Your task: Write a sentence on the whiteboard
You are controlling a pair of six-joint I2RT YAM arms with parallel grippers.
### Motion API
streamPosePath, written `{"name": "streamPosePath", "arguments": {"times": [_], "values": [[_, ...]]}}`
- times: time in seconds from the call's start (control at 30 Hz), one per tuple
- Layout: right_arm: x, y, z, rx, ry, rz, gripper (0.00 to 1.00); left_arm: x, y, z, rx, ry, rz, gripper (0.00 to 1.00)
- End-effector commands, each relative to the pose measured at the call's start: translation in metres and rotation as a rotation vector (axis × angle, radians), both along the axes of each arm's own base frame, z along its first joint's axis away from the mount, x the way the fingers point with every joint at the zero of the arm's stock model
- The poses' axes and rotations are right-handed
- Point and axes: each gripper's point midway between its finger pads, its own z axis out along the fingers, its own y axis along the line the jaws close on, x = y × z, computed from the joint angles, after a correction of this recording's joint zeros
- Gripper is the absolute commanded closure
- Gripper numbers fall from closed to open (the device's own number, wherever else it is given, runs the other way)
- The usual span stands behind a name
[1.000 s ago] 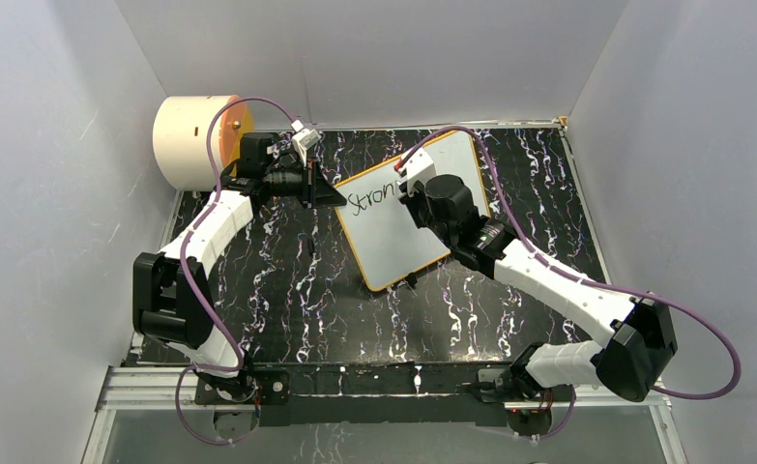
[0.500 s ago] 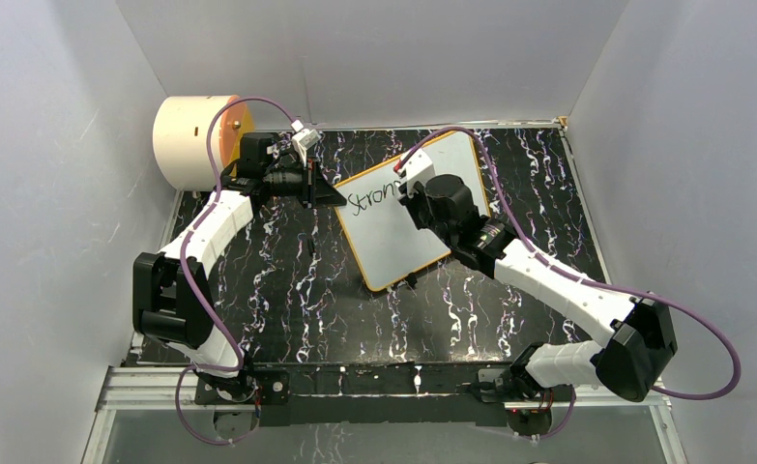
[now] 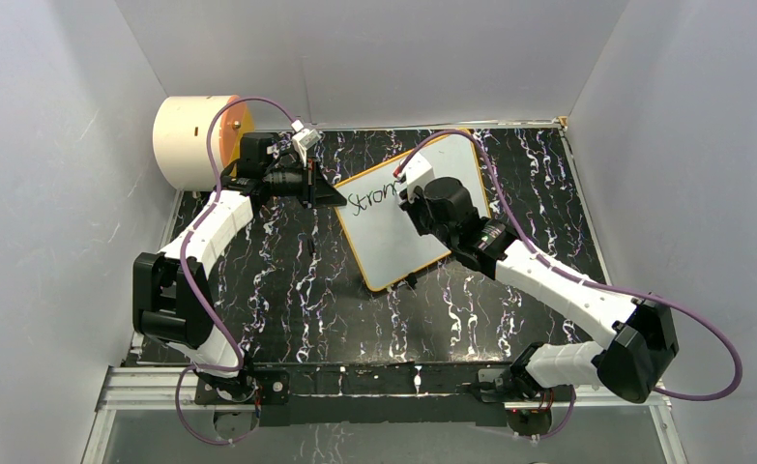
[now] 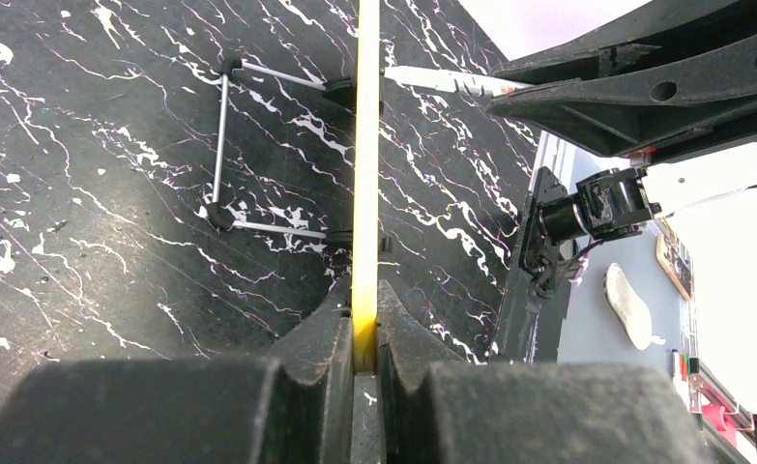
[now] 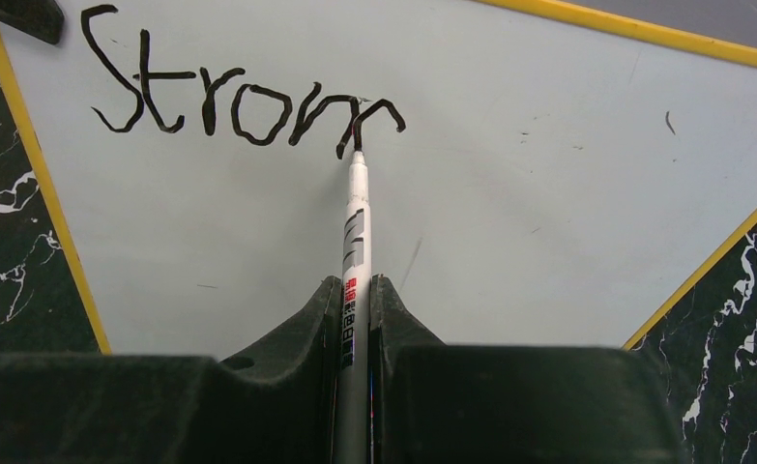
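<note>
The whiteboard point(image 3: 393, 237), white with a thin orange-yellow frame, lies tilted at the middle of the black marbled table. Black letters "Stron" and a further unfinished stroke point(image 5: 248, 106) run along its upper part. My left gripper point(image 3: 332, 193) is shut on the board's left frame edge point(image 4: 365, 145), which shows edge-on between its fingers point(image 4: 335, 338). My right gripper point(image 5: 355, 295) is shut on a white marker point(image 5: 356, 222). The marker's black tip rests on the whiteboard point(image 5: 548, 193) at the end of the last stroke. In the top view the right gripper point(image 3: 409, 186) hides that part of the writing.
A cream cylinder with an orange face point(image 3: 195, 140) lies at the back left corner, behind the left arm. Thin wire legs point(image 4: 221, 145) stick out from the board's underside. Grey walls close in the table point(image 3: 287, 290) on the left, back and right.
The right wrist has shifted slightly down over the board with the marker. The left arm and the board have not moved.
</note>
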Motion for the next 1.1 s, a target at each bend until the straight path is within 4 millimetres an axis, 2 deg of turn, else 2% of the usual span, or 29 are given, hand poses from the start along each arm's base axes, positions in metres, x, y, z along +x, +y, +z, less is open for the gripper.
{"name": "streamPosePath", "arguments": {"times": [0.0, 0.2, 1.07], "values": [[-0.001, -0.008, 0.008, 0.007, -0.016, -0.023, 1.0, -0.011, 0.0, 0.0, -0.001, -0.001, -0.027, 1.0], [0.002, -0.01, 0.009, 0.002, -0.028, -0.036, 1.0, -0.011, 0.0, 0.0, -0.002, -0.001, -0.028, 1.0], [0.022, -0.004, 0.04, 0.075, -0.125, -0.059, 1.0, -0.011, 0.0, 0.001, -0.003, -0.005, -0.029, 1.0]]}}
